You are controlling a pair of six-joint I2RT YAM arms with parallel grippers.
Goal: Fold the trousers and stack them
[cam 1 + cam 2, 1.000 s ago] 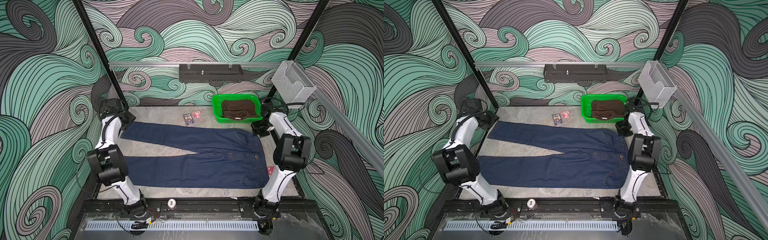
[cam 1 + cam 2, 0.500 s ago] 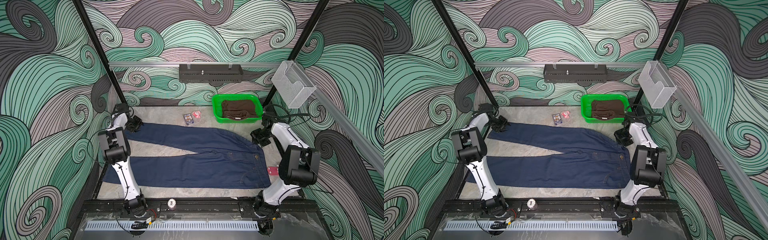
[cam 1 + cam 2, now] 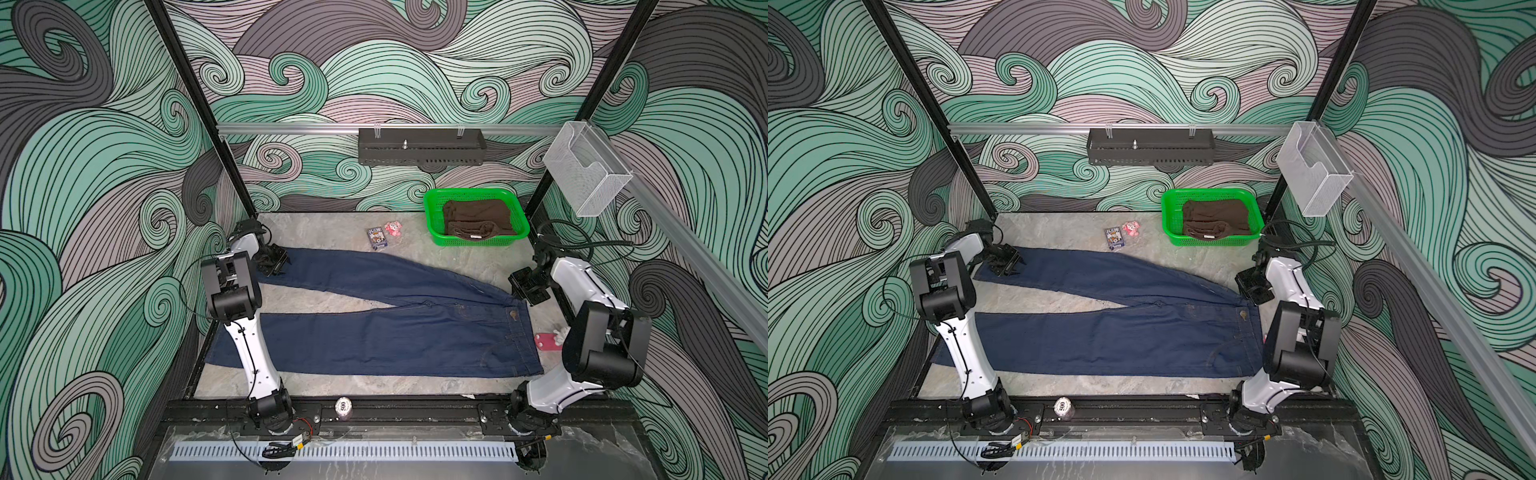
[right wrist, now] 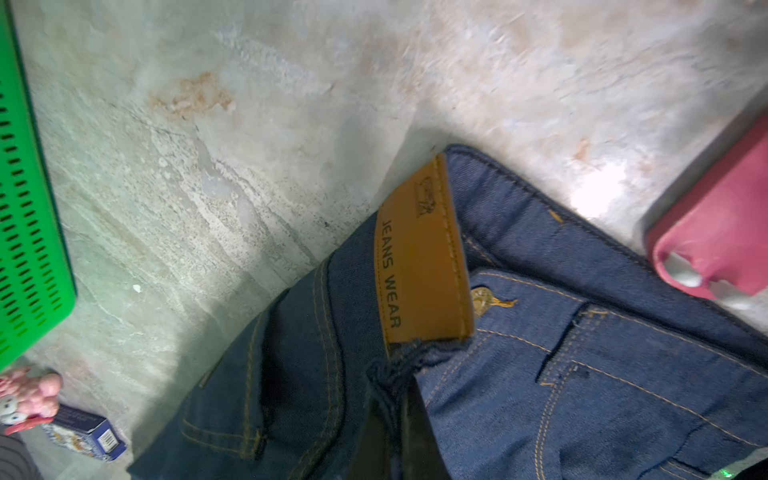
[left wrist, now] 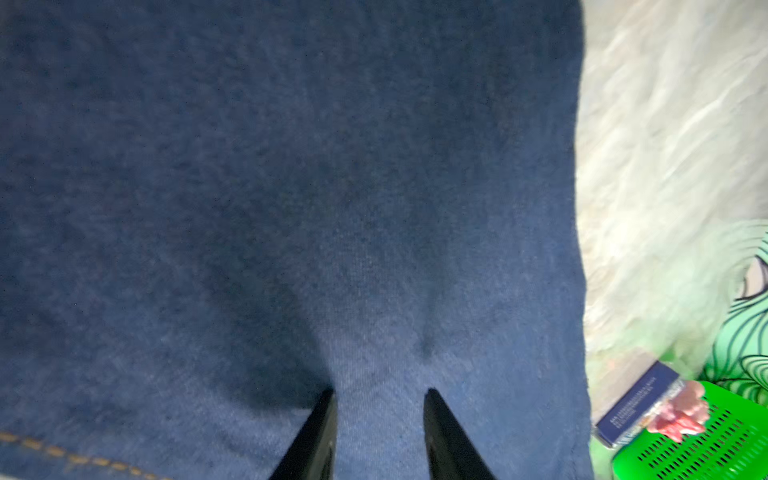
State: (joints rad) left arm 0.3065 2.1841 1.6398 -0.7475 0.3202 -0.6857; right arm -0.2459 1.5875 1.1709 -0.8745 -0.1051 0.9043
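The trousers (image 3: 374, 336) are dark navy jeans lying flat across the table, legs to the left and waistband to the right, in both top views. My left gripper (image 3: 277, 262) sits on the hem end of the far leg. Its fingers (image 5: 324, 432) stand a little apart with nothing pinched between them. My right gripper (image 3: 527, 291) is at the far corner of the waistband. In the right wrist view it (image 4: 399, 399) is shut on bunched denim just below the brown patch (image 4: 424, 257).
A green basket (image 3: 432, 220) holding a brown garment (image 3: 476, 218) stands at the back right. A small card box (image 3: 377, 238) and a pink toy (image 3: 393, 228) lie behind the far leg. A pink item (image 3: 546, 341) lies right of the waistband. A small cylinder (image 3: 343, 406) sits on the front rail.
The left gripper has come in onto the far leg's hem, and that end has stayed in place. The right gripper has drawn the waistband's far corner toward the front.
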